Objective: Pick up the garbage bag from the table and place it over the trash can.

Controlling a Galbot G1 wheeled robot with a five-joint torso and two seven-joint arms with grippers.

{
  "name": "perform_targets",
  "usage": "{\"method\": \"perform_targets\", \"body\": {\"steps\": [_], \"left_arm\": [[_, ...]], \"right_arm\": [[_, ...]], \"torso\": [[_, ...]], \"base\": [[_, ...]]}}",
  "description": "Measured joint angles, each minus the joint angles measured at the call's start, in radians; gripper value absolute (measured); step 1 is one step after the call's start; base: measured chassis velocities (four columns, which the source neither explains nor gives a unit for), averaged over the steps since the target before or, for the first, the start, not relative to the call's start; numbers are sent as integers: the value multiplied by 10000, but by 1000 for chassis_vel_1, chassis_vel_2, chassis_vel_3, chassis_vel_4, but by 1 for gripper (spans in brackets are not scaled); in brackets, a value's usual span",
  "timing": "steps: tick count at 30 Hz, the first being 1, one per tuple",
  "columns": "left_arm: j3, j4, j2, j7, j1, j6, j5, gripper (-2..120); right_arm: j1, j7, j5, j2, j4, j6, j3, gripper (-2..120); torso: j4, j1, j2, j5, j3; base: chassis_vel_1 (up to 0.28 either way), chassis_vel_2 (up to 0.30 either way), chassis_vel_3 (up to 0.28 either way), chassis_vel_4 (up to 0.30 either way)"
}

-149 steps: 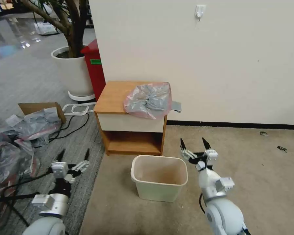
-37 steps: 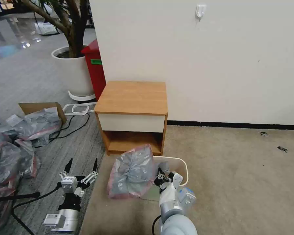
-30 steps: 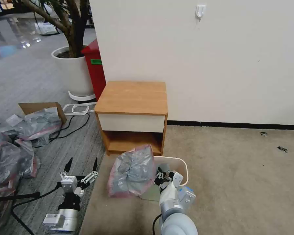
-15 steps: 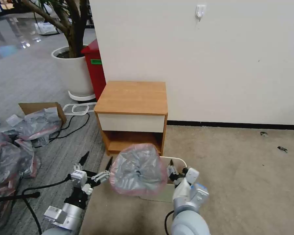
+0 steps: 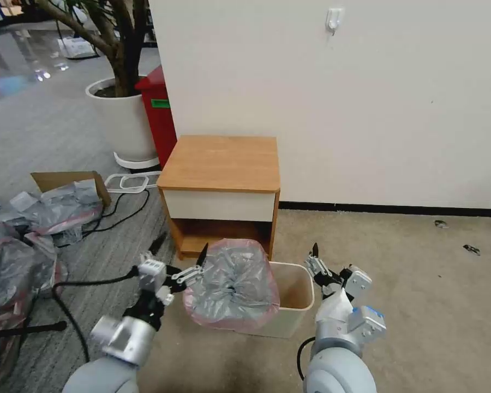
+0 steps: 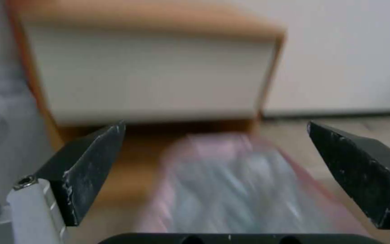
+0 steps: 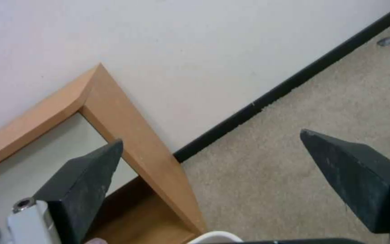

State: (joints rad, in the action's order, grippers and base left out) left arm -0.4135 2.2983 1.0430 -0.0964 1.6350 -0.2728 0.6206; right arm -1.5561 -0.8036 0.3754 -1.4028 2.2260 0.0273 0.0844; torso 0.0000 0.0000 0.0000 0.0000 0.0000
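Note:
The garbage bag [image 5: 232, 284], crinkled grey plastic with a pink rim, rests over the left part of the cream trash can [image 5: 303, 290], whose right half of the opening stays uncovered. My left gripper [image 5: 181, 251] is open just left of the bag, one finger close to its pink edge. In the left wrist view the bag [image 6: 231, 186] lies blurred beyond the open left gripper [image 6: 215, 127]. My right gripper [image 5: 324, 263] hovers open above the can's right rim, apart from the bag. The wooden table [image 5: 221, 164] stands bare-topped behind the can.
A red bin [image 5: 159, 112] and a white planter [image 5: 123, 123] stand behind the table at the left. Loose bags [image 5: 22, 256], a cardboard box [image 5: 65, 180] and cables lie on the grey floor at the left. Beige carpet [image 5: 420, 284] stretches to the right below the wall.
My right gripper has let go of the bag and drawn back to the right. The bag has settled on the can's left side. My left arm has come forward to the bag's left edge.

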Motion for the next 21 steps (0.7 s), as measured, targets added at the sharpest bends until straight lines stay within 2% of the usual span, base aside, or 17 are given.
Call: {"method": "perform_targets", "body": {"steps": [1,3,8,13,16,21], "left_arm": [[27,4,14,-23,-199,-679,837,100],[171,-247,188,-204,-753,-1458,1980,100],[431,-981,542,-627,-1546,-1953,2055,100],[612,-1580,821,-752,-2073,-2314,1934,100],[775,-2115,1415,-854,-2692,-3100,1976,100],[1072,-2519,1761,-855,-3083,-3414,1949,100]], "right_arm": [[-106,62,-109,-35,10,71,1,100],[-331,169,-365,-149,11,217,-6,100],[-722,323,-735,-378,67,493,3,100],[-929,387,-891,-543,100,701,69,100],[-1046,420,-1066,-656,100,924,125,100],[-1209,422,-1156,-665,144,1143,225,100]], "torso": [[1,0,0,0,0],[-1,0,0,1,-1],[-1,0,0,0,0],[0,0,0,1,0],[-2,0,0,2,0],[-1,0,-1,2,0]], "base": [[0,0,0,0],[0,0,0,0],[0,0,0,0],[0,0,0,0],[0,0,0,0],[0,0,0,0]]}}
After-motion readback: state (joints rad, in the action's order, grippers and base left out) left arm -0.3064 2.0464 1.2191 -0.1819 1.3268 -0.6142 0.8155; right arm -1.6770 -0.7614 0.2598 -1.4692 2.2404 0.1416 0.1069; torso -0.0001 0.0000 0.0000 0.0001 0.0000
